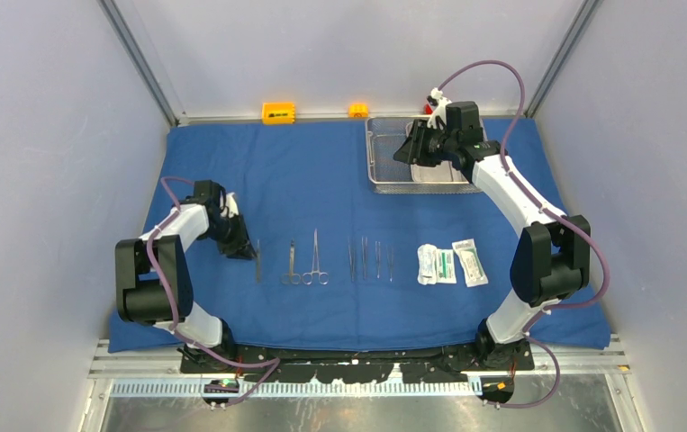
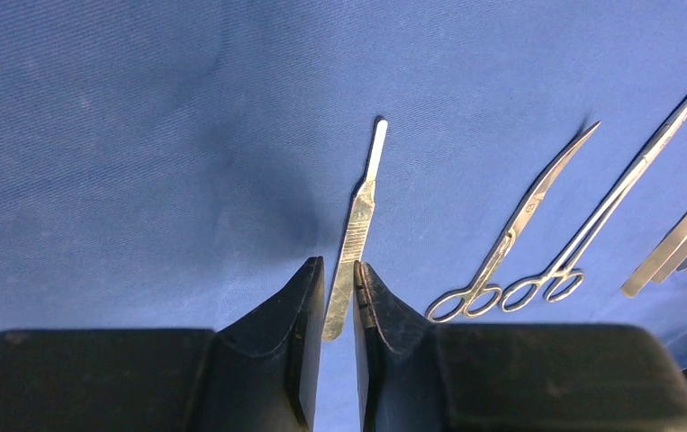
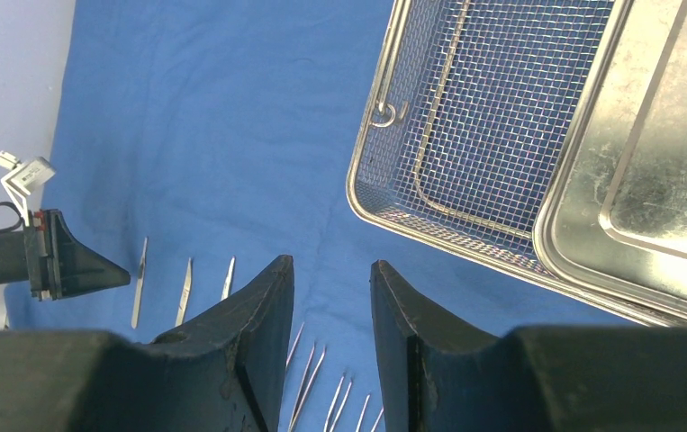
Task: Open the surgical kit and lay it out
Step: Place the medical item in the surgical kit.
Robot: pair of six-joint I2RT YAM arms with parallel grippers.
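The blue cloth wrap (image 1: 303, 171) lies spread flat. On it a row runs left to right: a flat steel scalpel handle (image 1: 258, 261), two scissors (image 1: 303, 265), several forceps (image 1: 368, 259) and white-green packets (image 1: 447, 264). My left gripper (image 1: 248, 252) is low over the handle's near end; in the left wrist view its jaws (image 2: 339, 263) stand narrowly parted with the handle (image 2: 357, 216) lying between them. Scissors (image 2: 519, 225) lie to its right. My right gripper (image 3: 332, 263) is open and empty beside the mesh tray (image 3: 492, 117), which holds the steel pan (image 3: 655, 153).
Orange (image 1: 278, 112) and yellow (image 1: 358, 111) blocks sit behind the cloth's far edge, and a red one (image 1: 428, 109) peeks out behind the right wrist. Grey walls enclose the table on three sides. The mesh tray (image 1: 374, 157) is at back right.
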